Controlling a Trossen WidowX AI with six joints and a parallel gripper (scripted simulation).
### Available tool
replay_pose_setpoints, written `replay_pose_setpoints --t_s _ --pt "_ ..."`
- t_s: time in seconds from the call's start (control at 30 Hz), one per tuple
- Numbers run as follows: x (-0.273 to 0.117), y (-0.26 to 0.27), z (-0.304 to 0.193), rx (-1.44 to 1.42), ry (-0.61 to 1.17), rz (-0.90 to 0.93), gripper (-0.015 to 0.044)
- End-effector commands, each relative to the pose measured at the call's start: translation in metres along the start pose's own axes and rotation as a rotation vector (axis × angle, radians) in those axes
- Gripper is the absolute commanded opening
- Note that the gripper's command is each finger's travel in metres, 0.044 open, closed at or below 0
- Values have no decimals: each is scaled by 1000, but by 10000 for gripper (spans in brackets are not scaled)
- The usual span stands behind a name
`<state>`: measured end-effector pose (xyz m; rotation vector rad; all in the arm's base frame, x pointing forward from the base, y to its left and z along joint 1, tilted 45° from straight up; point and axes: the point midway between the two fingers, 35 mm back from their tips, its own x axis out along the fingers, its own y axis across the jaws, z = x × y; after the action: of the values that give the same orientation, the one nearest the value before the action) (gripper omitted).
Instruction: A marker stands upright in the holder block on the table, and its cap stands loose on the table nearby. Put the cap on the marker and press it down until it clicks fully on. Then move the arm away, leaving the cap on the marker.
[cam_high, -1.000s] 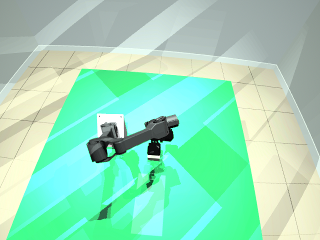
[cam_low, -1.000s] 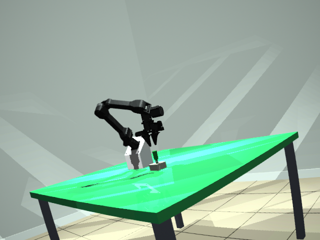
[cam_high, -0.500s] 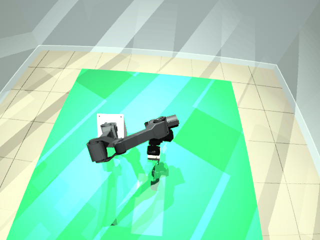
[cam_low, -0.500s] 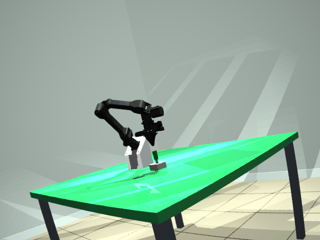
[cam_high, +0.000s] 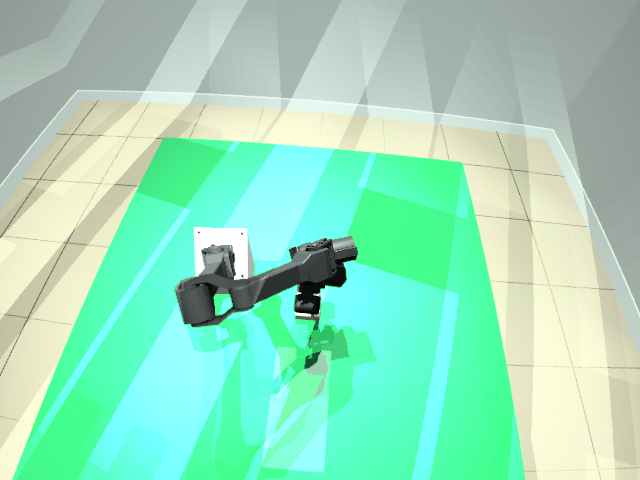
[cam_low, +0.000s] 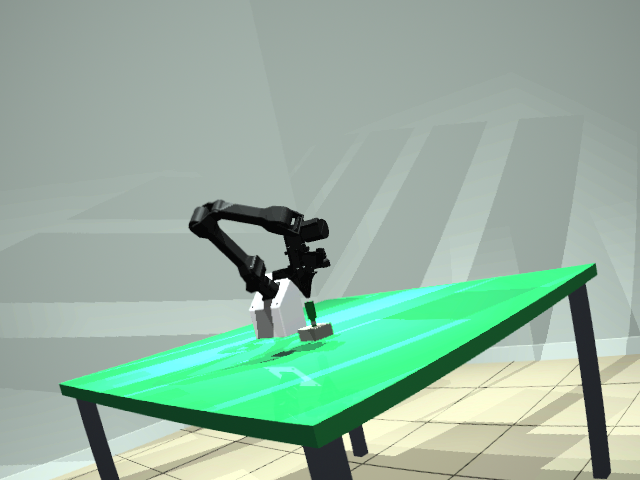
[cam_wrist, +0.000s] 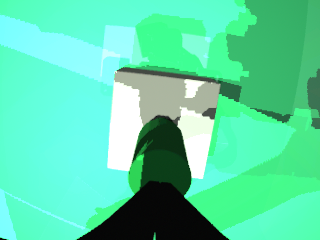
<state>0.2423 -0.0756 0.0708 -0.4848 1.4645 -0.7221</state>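
Observation:
The green cap (cam_low: 310, 310) (cam_wrist: 160, 162) sits upright on the marker, of which only a short dark stretch (cam_low: 313, 323) shows between cap and holder. Whether the cap is fully seated cannot be told. The pale holder block (cam_low: 310, 335) (cam_wrist: 124, 130) (cam_high: 307, 315) stands on the green table (cam_high: 403, 330) (cam_low: 413, 341). My gripper (cam_low: 308, 296) (cam_wrist: 158, 192) is shut and empty, pointing down, its tips just above the cap's top. In the wrist view the black fingers hide part of the cap's top. In the top view the arm hides the cap and marker.
The white arm base (cam_high: 241, 253) (cam_low: 291, 310) stands beside the holder, with the arm arching up and over from it. The table's edge (cam_low: 392, 395) lies beyond the holder toward the exterior camera. Shadows and bright streaks cross the table top.

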Motion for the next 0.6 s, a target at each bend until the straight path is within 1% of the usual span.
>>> replay_pose_setpoints --t_s 0.0,0.37,0.4,0.57 --pt "7 -1 -1 -4 3 -4 0" --pt "23 -1 0 -4 2 -5 0" --pt "17 0 1 1 -6 0 0" --pt "17 0 1 1 -6 0 0"
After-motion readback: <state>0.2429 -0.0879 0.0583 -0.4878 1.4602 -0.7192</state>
